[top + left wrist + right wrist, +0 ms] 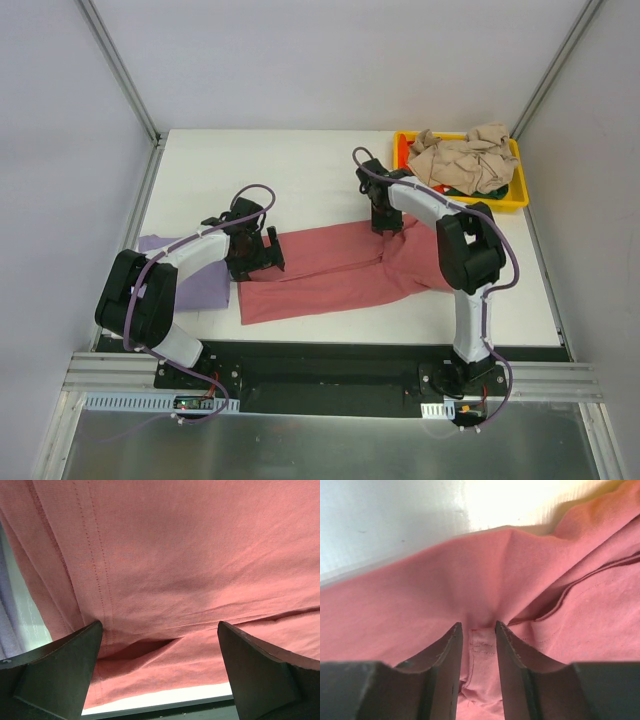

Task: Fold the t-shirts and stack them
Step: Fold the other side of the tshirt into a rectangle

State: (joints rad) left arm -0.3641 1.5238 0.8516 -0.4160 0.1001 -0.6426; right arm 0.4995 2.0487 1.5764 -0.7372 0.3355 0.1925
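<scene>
One large dusty red-pink t-shirt (pixel 330 275) is spread over the middle of the table (pixel 300 170), toward its near edge. It is judged soft, light and limp, so it will sag and crease wherever it is unsupported. Hold is better taken at a hem, a seam or a pinched-up fold than on flat cloth. The left jaws are held wide apart over the shirt's left end with nothing between them; whether their tips touch the cloth cannot be told. The right jaws are drawn close together at the shirt's far edge, with a raised ridge of cloth caught between them. A lavender t-shirt (pixel 200 285) lies near the left edge, partly hidden under the left arm (pixel 190 255). In the yellow tray (pixel 515 200) at the far right corner, beige t-shirts (pixel 465 160) are heaped over a scrap of dark green; their number cannot be made out. The red-pink shirt's right end is covered by the right arm (pixel 465 250).
</scene>
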